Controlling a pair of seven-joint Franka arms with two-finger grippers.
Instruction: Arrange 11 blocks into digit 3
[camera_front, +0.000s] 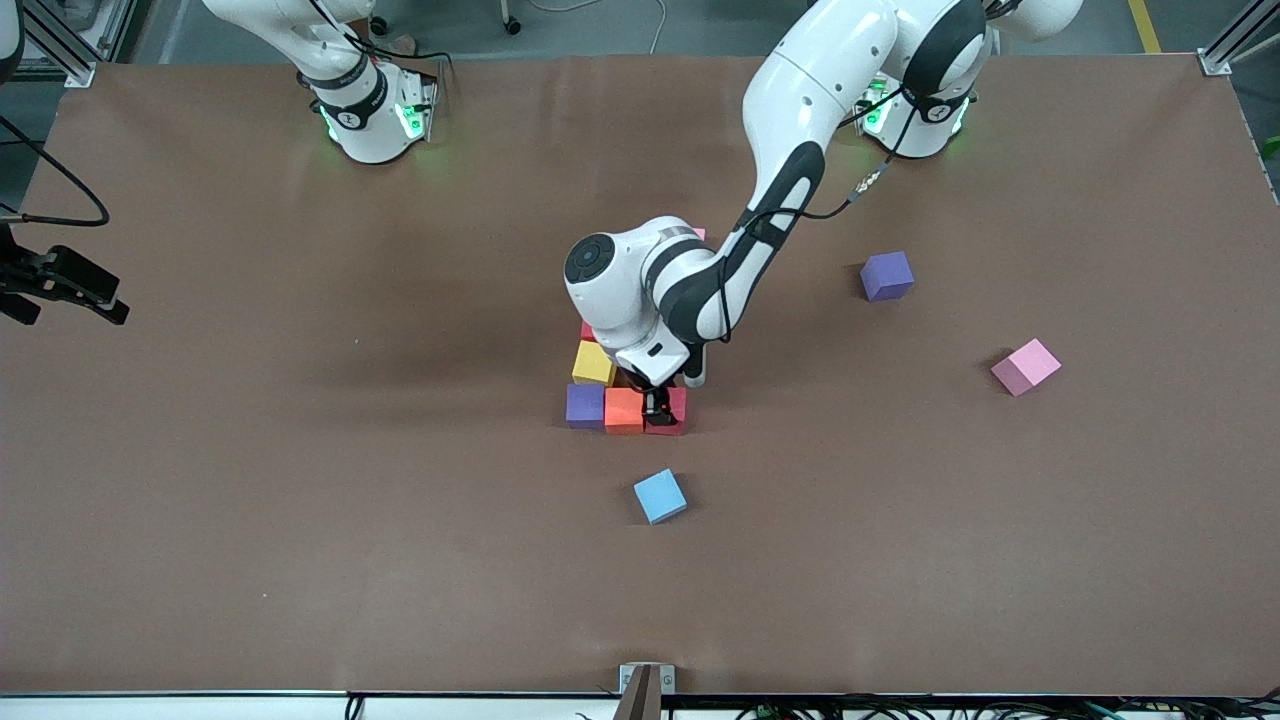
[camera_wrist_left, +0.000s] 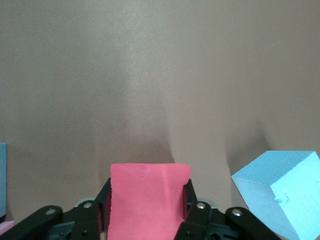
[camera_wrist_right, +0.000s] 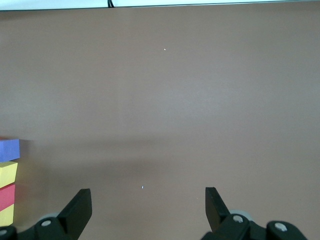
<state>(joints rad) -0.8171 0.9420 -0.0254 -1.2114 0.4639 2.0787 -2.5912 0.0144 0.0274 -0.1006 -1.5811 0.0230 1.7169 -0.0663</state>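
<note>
We see the left gripper (camera_front: 657, 405) down at the partly built digit 3 (camera_front: 625, 385), its fingers (camera_wrist_left: 102, 212) clasping a red block (camera_wrist_left: 147, 200) beside an orange block (camera_front: 623, 409) — a blue block (camera_front: 660, 496) lies nearer the front camera. The right gripper (camera_wrist_right: 147, 207) waits, jaws spread wide.

The table (camera_front: 300, 500) is a plain matte brown; on it the partly built digit 3 (camera_front: 620, 395) shows a yellow block (camera_front: 593, 363), a purple block (camera_front: 585, 405), an orange block (camera_front: 623, 409) and a red block (camera_front: 676, 412), all flat unpatterned colour. Three loose blocks are a light blue block (camera_front: 660, 496), a pink block (camera_front: 1025, 367) and another purple block (camera_front: 887, 276); the arms are glossy white with black joints, and the left end effector (camera_front: 657, 405) and right end effector (camera_wrist_right: 147, 207) are black.
</note>
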